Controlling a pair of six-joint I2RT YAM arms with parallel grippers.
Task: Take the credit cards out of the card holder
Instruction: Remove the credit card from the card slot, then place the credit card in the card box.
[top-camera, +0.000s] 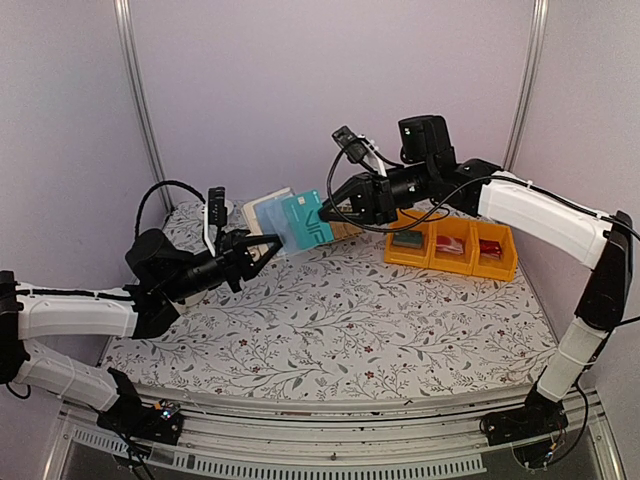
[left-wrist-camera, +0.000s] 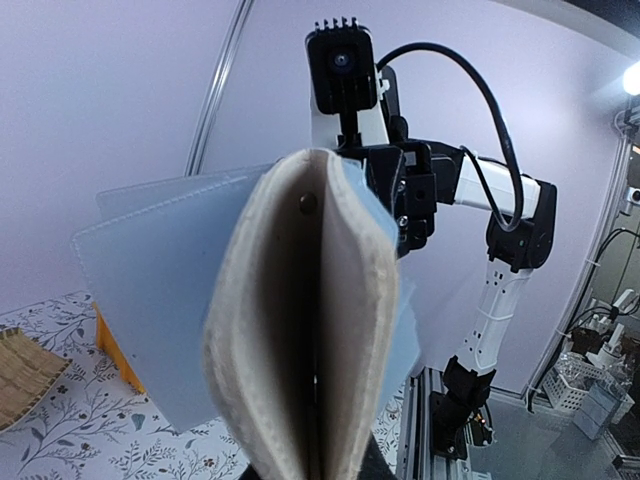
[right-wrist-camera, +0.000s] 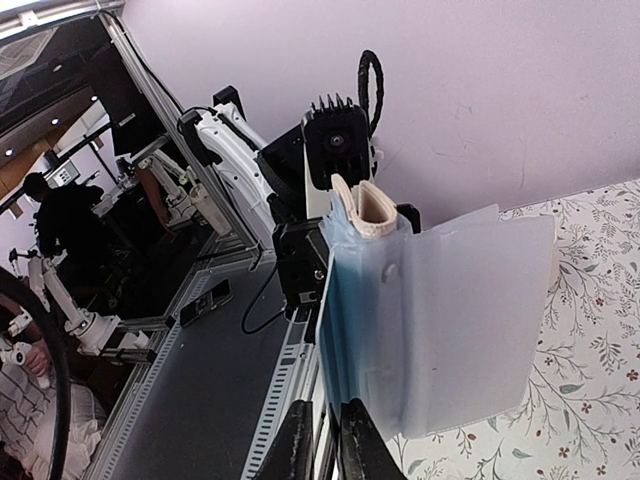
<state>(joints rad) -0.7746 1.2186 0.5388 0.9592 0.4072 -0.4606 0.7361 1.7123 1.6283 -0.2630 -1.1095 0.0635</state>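
The light blue plastic credit card (top-camera: 305, 219) juts rightward from the beige folding fabric card holder (top-camera: 262, 215), which is held in mid-air. The left gripper (top-camera: 258, 250) clamps the holder from below. The right gripper (top-camera: 325, 208), the nearer one, is closed on the card's right edge, so the pull likely runs rightward along its long axis.

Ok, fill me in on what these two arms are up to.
Both arms are working in the air above the floral-patterned table. The left claw grips the small beige folding card holder by its lower end, with its clear plastic pockets fanned open. The right claw pinches the edge of the light blue plastic credit card, which appears partly drawn out but not yet free of the holder. No red-pink card is visible in the holder.
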